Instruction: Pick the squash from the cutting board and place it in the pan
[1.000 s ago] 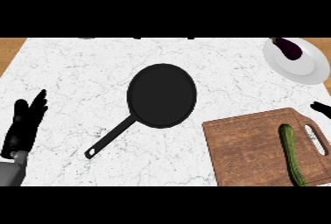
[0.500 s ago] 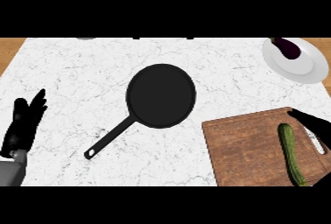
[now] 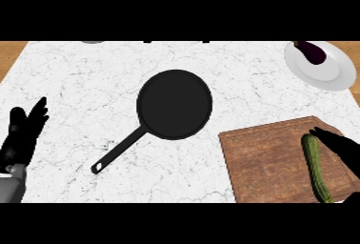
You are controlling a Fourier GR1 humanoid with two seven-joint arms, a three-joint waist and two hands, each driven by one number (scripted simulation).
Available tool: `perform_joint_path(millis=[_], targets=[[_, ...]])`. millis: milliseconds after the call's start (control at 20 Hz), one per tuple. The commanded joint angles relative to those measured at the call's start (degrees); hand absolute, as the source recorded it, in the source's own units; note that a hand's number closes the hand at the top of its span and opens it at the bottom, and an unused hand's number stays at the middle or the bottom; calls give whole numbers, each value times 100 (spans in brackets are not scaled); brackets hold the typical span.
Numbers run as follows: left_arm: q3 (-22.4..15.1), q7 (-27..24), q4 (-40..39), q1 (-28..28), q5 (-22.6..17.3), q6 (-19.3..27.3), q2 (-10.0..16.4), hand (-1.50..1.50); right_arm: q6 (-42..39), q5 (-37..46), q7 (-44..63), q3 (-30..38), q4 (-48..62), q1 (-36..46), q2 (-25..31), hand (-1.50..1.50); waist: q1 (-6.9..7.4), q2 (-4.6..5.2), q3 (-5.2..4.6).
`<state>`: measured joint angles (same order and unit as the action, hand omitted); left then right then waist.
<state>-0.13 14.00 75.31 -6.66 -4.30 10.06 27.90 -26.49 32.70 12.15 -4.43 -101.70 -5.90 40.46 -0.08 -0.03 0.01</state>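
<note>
One squash [image 3: 315,164] lies along the right side of the single cutting board [image 3: 267,162]. The right hand [image 3: 342,147] is just beside it, fingers stretched, holding nothing. The left hand [image 3: 21,138] rests open far left of the board. Farther off, one pan [image 3: 174,104] sits up-left of the board, and one plate [image 3: 330,74] with one eggplant [image 3: 311,51] sits beyond it.

Open counter [image 3: 204,167] between cutting board [image 3: 267,162], pan [image 3: 174,104].

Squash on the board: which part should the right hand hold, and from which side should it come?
Probably the middle of the squash, fingers across its narrow width. It lies flat and long near the right edge of the board, so come from above on the right, where the right hand hovers.
</note>
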Motion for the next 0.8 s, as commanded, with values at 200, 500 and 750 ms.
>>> perform_joint_path(millis=[200, 500, 750], targets=[[170, -221, -161, 33, 465, -36, -484, 0, -413, 445, -307, 329, 209, 258, -395, -150, 0, 2, -1], [421, -277, -252, -16, 565, -330, -470, 0, -106, 1043, -666, 311, 845, 263, -702, -150, -1, 4, -1], [461, -311, -343, -29, 826, -266, -706, 0, -491, 1150, -585, 403, 909, 491, -937, -150, 6, 4, -1]])
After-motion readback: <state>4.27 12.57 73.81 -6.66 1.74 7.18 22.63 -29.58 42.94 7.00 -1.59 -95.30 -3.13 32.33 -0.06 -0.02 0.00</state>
